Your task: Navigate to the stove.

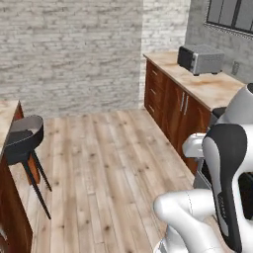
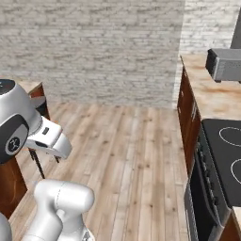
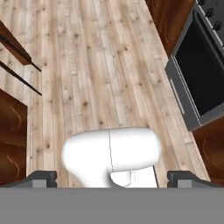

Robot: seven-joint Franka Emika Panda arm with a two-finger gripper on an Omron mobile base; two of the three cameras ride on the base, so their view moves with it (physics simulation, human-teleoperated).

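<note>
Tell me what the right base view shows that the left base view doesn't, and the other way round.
Right base view alone: the stove in clear view, its black glass cooktop with white burner rings, knobs along the front edge and the dark oven door below, at the right edge.

Left base view alone: the dark window on the grey wall, and the whole seat of the black stool beside the island counter.

Both: the silver toaster oven on the wooden counter, the brown cabinets, the plank floor and the pale brick wall.
</note>
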